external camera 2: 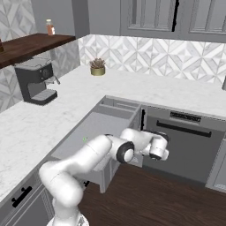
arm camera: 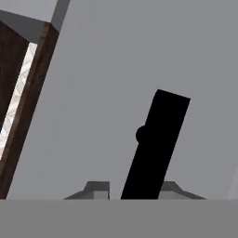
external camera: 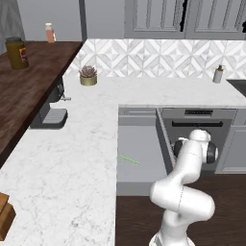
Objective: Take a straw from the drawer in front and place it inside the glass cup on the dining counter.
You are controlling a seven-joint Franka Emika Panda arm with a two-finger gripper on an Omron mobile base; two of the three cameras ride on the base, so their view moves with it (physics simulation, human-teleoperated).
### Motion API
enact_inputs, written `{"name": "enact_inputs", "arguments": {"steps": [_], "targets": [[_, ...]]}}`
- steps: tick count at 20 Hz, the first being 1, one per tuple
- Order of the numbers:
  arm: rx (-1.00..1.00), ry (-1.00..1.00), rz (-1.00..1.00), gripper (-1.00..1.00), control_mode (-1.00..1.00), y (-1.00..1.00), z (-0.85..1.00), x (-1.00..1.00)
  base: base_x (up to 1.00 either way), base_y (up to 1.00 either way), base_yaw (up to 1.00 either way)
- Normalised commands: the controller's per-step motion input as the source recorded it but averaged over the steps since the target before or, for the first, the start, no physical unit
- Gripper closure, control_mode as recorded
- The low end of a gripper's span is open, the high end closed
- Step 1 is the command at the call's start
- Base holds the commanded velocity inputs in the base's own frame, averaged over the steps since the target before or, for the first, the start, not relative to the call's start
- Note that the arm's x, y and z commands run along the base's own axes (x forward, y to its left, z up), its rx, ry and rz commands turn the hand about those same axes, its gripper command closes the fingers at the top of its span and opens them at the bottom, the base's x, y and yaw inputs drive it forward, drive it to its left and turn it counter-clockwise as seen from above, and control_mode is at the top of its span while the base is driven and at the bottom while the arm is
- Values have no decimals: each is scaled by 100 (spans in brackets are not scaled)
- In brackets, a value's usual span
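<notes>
Lighting: even and diffuse, no single source showing; scene is rendering moderately bright in both base views. The counter [external camera: 72, 158] is reading pale and clean, with no glare or hot spots.

Shadows: soft and faint; the open drawer [external camera 2: 95, 128] is showing a slightly darker grey interior; the wooden shelf [external camera: 29, 91] is staying dark and matte.

Sharpness: base views are looking slightly soft and low in resolution; edges are stepping a little. The straw [external camera: 129, 159] is resolving as a thin faint line.

Hand view: flat grey panel, uniformly lit; the black handle [arm camera: 155, 144] is appearing as a featureless silhouette. No edge distortion is appearing.
</notes>
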Motion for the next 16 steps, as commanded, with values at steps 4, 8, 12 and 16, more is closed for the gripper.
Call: {"name": "enact_inputs", "arguments": {"steps": [4,8,12,16], "targets": [[0,7,0,-100,-100,-95,0,-54,0,0,0],[0,0,0,-100,-100,-67,0,-100,0,0,0],[0,0,0,-100,-100,-47,17,-97,0,0,0],[0,-15,0,-100,-100,-5,94,-84,0,0,0]]}}
